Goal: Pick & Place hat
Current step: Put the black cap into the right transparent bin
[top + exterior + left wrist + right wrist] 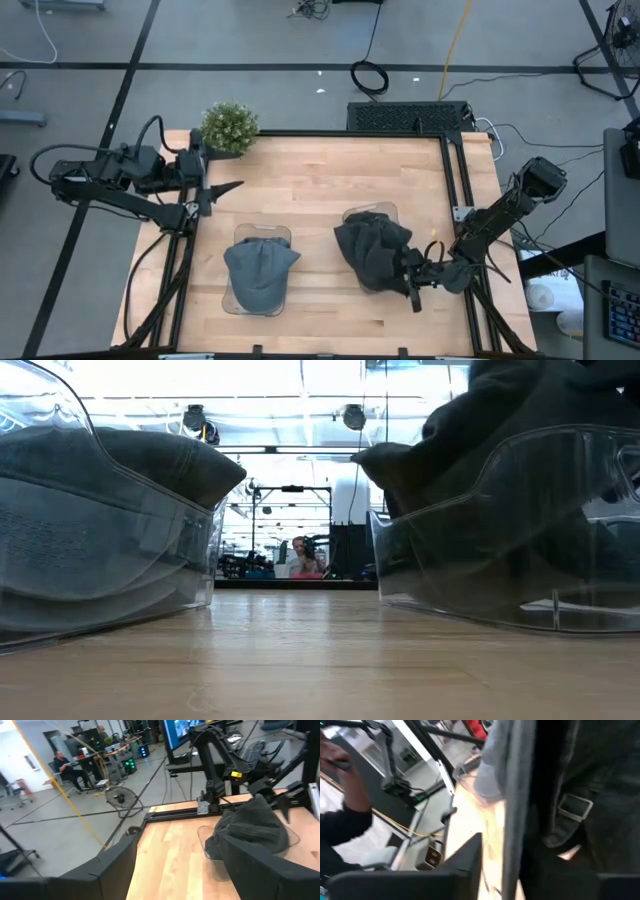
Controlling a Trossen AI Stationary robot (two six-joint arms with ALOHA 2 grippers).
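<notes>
dark hat (372, 248) on clear stand, right hand (414, 284) touching its edge.

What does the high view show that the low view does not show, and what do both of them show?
Only the high view shows the two arms: the left gripper open at the table's left edge, the right gripper at the dark grey hat. It also shows the small green plant at the table's corner.

Only the low view shows the room behind the table, with a person far away.

Both show the dark grey hat, the lighter grey hat, the clear stands under them and the wooden table.
</notes>
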